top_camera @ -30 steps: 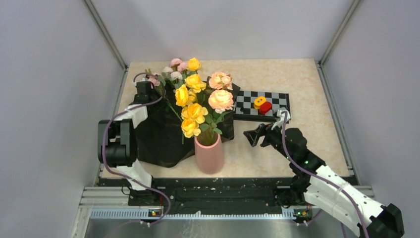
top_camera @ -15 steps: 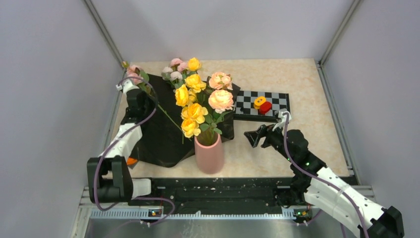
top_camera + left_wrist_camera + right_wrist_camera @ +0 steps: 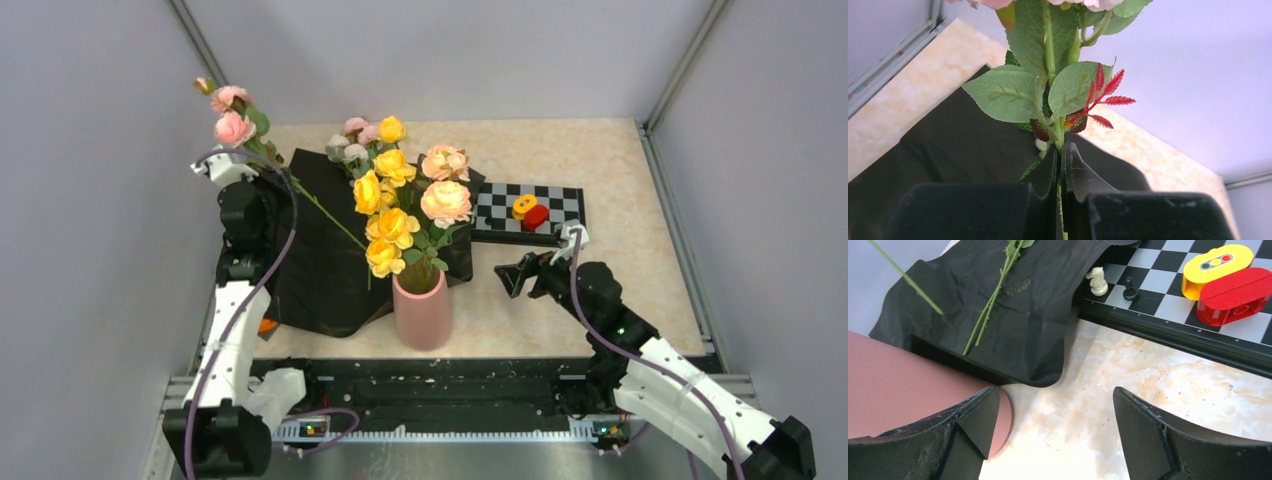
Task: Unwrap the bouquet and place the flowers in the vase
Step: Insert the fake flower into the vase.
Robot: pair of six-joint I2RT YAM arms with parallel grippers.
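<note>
1. Left gripper: clenched on the thin green stem of a pink fabric rose spray with soft veined leaves. Over the last second it has risen off the paper to high beside the left wall. Judged: one more flower freed, ready for the vase.
2. Black crinkled wrapping paper: spread flat, with loose green stems still lying on it.
3. Tall matte pink vase: upright at the near edge, already holding yellow and peach blooms.
4. Right gripper: fingers spread, empty, just right of the vase.
5. Glossy checkered board: bears rounded yellow and red plastic blocks.
</note>
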